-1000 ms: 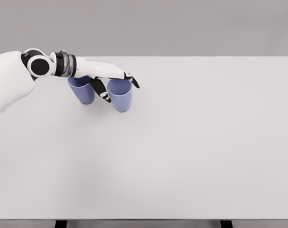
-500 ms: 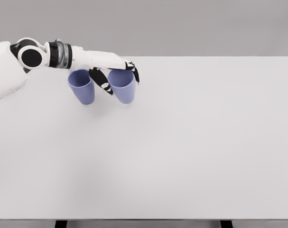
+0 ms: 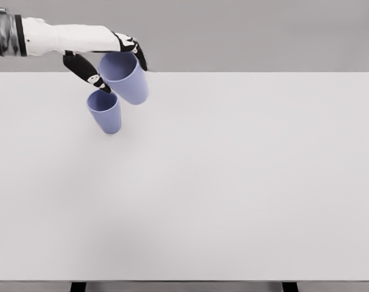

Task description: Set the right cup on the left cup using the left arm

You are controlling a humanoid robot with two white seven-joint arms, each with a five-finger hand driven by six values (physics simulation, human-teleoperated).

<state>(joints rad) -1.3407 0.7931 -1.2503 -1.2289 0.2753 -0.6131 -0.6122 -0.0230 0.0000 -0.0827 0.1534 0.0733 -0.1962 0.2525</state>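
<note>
Two blue cups are in the head view. One cup (image 3: 105, 112) stands upright on the white table (image 3: 233, 182) at the far left. The other cup (image 3: 126, 76) hangs in the air, tilted, just above and to the right of the standing one. My left hand (image 3: 114, 59) is shut on the lifted cup near its rim, thumb on the near side and fingers over the far side. The left arm reaches in from the upper left edge. No right arm shows.
The table's far edge runs just behind the cups, and a plain grey wall lies beyond it. Two dark table legs show at the bottom edge.
My left hand has lifted the right cup off the table and carried it up and to the left, toward the standing cup. The standing cup has not moved.
</note>
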